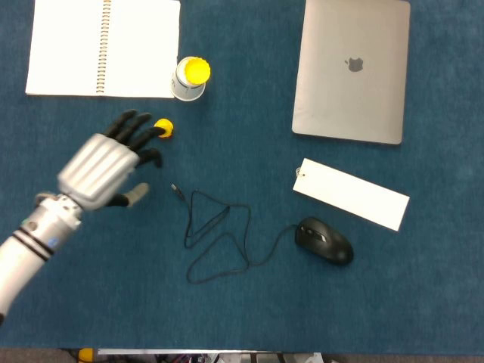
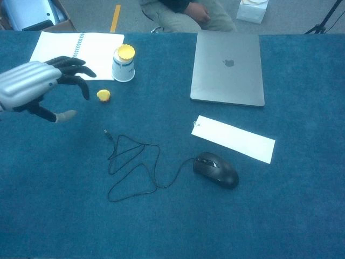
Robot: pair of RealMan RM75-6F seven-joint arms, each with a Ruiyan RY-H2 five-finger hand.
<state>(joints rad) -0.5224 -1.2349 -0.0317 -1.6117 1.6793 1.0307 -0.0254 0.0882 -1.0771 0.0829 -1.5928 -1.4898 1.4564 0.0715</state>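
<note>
Small yellow ball (image 1: 163, 128) sits toward the bench's far-left corner, just beyond the left robot hand (image 1: 106, 162), whose spread, empty fingertips (image 2: 82, 81) hover beside it.

I see an open spiral notebook (image 1: 103, 47) at the far left of the blue table cover (image 1: 249, 318), with a white cup (image 1: 189, 79) capped in yellow just beside its right edge. On the far right lies a closed grey laptop (image 1: 352, 69). Nearer to me, a white paper strip (image 1: 351, 193) lies at a slant below the laptop, and a black mouse (image 1: 324, 240) sits just beside its lower edge. The mouse's cable (image 1: 215, 236) loops leftward across the cover, ending in a loose plug (image 1: 178, 190). In the chest view, a seated person (image 2: 186, 13) shows beyond the table.
</note>
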